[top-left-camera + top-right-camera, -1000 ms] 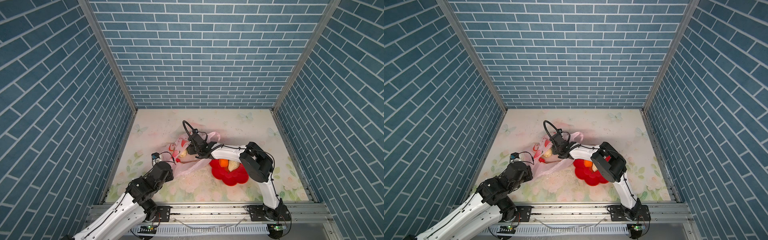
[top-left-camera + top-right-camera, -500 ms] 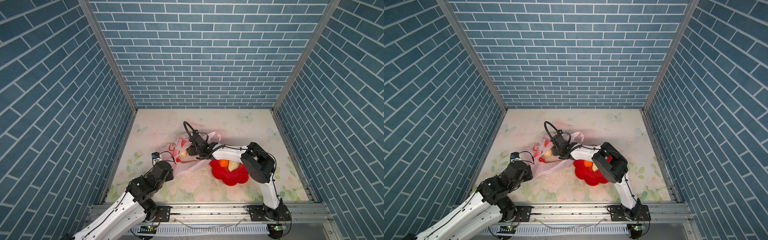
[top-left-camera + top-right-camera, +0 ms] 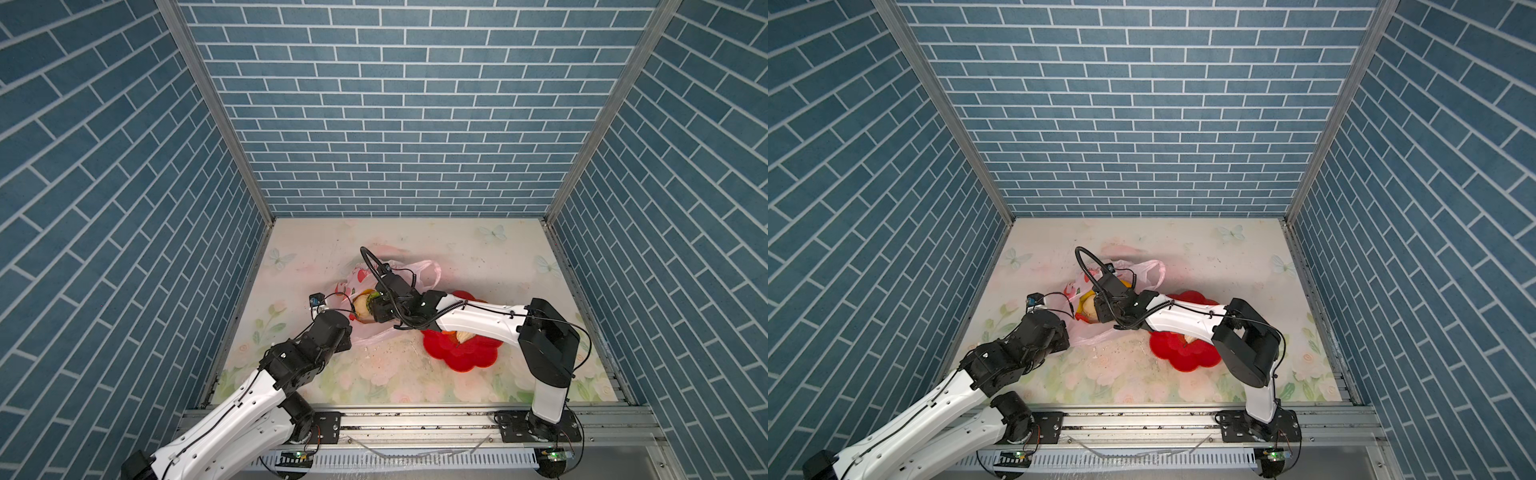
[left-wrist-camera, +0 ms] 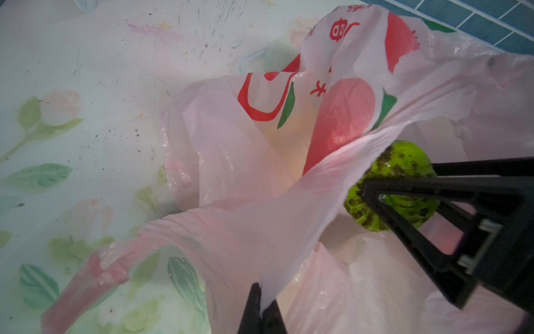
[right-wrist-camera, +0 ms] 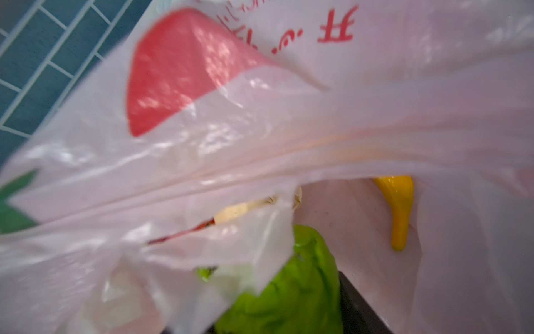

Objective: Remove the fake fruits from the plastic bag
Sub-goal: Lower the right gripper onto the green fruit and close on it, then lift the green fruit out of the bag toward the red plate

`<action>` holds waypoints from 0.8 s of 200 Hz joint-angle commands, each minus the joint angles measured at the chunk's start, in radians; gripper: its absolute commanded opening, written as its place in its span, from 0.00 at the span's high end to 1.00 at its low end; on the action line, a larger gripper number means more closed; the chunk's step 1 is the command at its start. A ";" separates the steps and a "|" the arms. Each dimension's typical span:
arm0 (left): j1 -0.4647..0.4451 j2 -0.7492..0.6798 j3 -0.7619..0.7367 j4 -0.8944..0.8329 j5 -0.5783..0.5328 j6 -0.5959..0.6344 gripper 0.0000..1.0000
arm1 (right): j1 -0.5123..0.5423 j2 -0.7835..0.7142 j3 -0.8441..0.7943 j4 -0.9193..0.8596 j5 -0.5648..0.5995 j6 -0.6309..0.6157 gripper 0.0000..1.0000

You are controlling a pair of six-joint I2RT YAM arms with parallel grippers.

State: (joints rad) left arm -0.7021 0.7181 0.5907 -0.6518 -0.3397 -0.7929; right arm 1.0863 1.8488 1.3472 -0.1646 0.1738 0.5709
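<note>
**Step in hand: lifting the green fruit out of the plastic bag.**

The left gripper (image 4: 262,311) is closed on the rim film of the plastic bag (image 4: 245,225) and holds the mouth raised. The bag lies on the floral table (image 3: 478,257), just left of the red flower-shaped dish (image 3: 461,357). The right gripper (image 4: 397,177) reaches into the mouth, its jaws clamped on either side of the green fruit (image 4: 401,157). The next move probably calls for a straight withdrawal clear of the film, then a carry rightward to the dish. Only the left wrist view shows both grips. The right wrist view shows the banana (image 5: 398,214) plainly against the inner wall, and a cream lumpy fruit (image 5: 239,209) behind a fold of film. Only the top views show the dish, where an orange fruit (image 3: 446,332) and a second cream fruit (image 3: 464,336) already lie, partly under the right arm.
</note>
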 commanded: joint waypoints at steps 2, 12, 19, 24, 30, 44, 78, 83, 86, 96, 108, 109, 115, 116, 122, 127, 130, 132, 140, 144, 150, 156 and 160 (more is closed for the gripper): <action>-0.004 -0.006 0.026 0.008 -0.022 0.018 1.00 | 0.001 -0.074 -0.033 -0.038 -0.009 -0.038 0.62; -0.004 -0.012 0.026 0.006 -0.025 0.017 1.00 | 0.002 -0.085 -0.033 -0.043 -0.022 -0.046 0.62; -0.004 -0.013 0.026 0.005 -0.026 0.016 1.00 | 0.000 -0.093 -0.032 -0.047 -0.030 -0.048 0.62; -0.004 -0.017 0.026 0.003 -0.027 0.015 1.00 | 0.001 -0.098 -0.032 -0.049 -0.036 -0.049 0.63; -0.004 -0.019 0.026 0.002 -0.028 0.017 1.00 | 0.001 -0.108 -0.034 -0.054 -0.041 -0.049 0.63; -0.004 -0.029 0.025 -0.005 -0.030 0.015 1.00 | 0.001 -0.134 -0.033 -0.066 -0.059 -0.052 0.63; -0.004 -0.059 0.017 -0.029 -0.044 0.015 1.00 | 0.002 -0.227 -0.023 -0.125 -0.078 -0.071 0.63; -0.004 -0.063 0.015 -0.029 -0.045 0.014 1.00 | 0.002 -0.244 -0.024 -0.133 -0.073 -0.072 0.64; -0.004 -0.067 0.014 -0.031 -0.047 0.014 1.00 | 0.001 -0.255 -0.024 -0.138 -0.071 -0.074 0.64; -0.004 -0.070 0.009 -0.030 -0.048 0.013 1.00 | 0.001 -0.286 -0.026 -0.154 -0.064 -0.083 0.64; -0.004 -0.072 0.004 -0.029 -0.048 0.010 1.00 | 0.000 -0.320 -0.027 -0.177 -0.049 -0.093 0.64; -0.004 -0.072 0.003 -0.029 -0.048 0.009 1.00 | 0.001 -0.323 -0.027 -0.179 -0.048 -0.094 0.64; -0.004 -0.072 0.003 -0.026 -0.048 0.010 1.00 | -0.001 -0.339 -0.026 -0.189 -0.044 -0.096 0.64; -0.004 -0.072 0.003 -0.026 -0.048 0.010 1.00 | 0.000 -0.341 -0.026 -0.189 -0.043 -0.097 0.64; -0.004 -0.071 0.001 -0.021 -0.048 0.010 1.00 | -0.001 -0.357 -0.028 -0.198 -0.037 -0.100 0.65; -0.004 -0.069 0.000 -0.018 -0.047 0.010 1.00 | -0.002 -0.369 -0.028 -0.206 -0.030 -0.101 0.65; -0.004 -0.068 0.000 -0.017 -0.046 0.011 1.00 | -0.002 -0.376 -0.029 -0.212 -0.025 -0.103 0.66; -0.004 -0.067 -0.001 -0.016 -0.045 0.012 1.00 | -0.002 -0.382 -0.029 -0.216 -0.023 -0.103 0.66; -0.004 -0.064 0.001 -0.011 -0.045 0.013 1.00 | -0.003 -0.404 -0.032 -0.233 -0.008 -0.105 0.66; -0.004 -0.062 0.001 -0.011 -0.045 0.014 1.00 | -0.006 -0.416 -0.034 -0.240 -0.001 -0.108 0.66; -0.004 -0.060 0.003 -0.013 -0.045 0.014 1.00 | -0.006 -0.434 -0.038 -0.251 0.011 -0.111 0.67; -0.004 -0.058 0.005 -0.014 -0.047 0.015 1.00 | -0.007 -0.453 -0.042 -0.263 0.026 -0.112 0.67; -0.004 -0.058 0.006 -0.014 -0.047 0.017 1.00 | -0.010 -0.466 -0.046 -0.272 0.034 -0.112 0.67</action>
State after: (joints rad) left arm -0.7021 0.6552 0.5907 -0.6586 -0.3664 -0.7887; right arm 1.0855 1.4540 1.3415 -0.3523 0.1425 0.4915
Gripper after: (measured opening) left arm 0.045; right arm 0.595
